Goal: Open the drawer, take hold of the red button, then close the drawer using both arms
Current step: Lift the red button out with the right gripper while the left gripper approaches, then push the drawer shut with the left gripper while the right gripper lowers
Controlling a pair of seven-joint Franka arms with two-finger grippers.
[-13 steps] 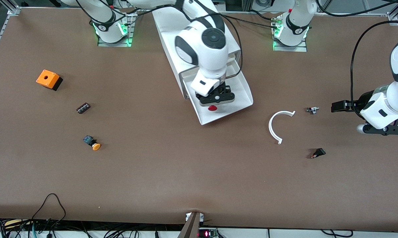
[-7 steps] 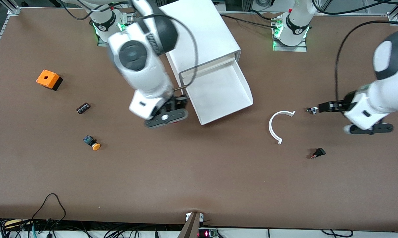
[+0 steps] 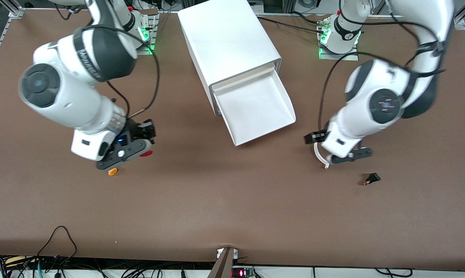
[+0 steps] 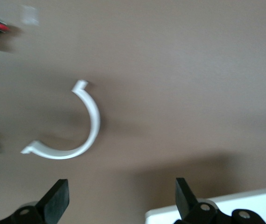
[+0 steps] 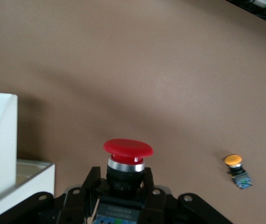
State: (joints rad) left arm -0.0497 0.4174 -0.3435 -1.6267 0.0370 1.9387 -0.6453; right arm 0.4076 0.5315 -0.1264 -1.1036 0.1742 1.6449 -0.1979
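Brown table [image 3: 232,200], cables along near edge. White cabinet [image 3: 228,38], drawer [image 3: 255,110] pulled out. Right wrist view shows right gripper [image 5: 123,186] clenched on red button [image 5: 128,156], above table near orange button [image 3: 112,171]. Left gripper [image 4: 119,198] spread wide, holding nothing, over white curved piece [image 4: 72,126].

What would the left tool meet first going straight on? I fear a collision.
Probably the bare table: the open left tool points down at it, the white arc lying just beside its line. Depth unclear.
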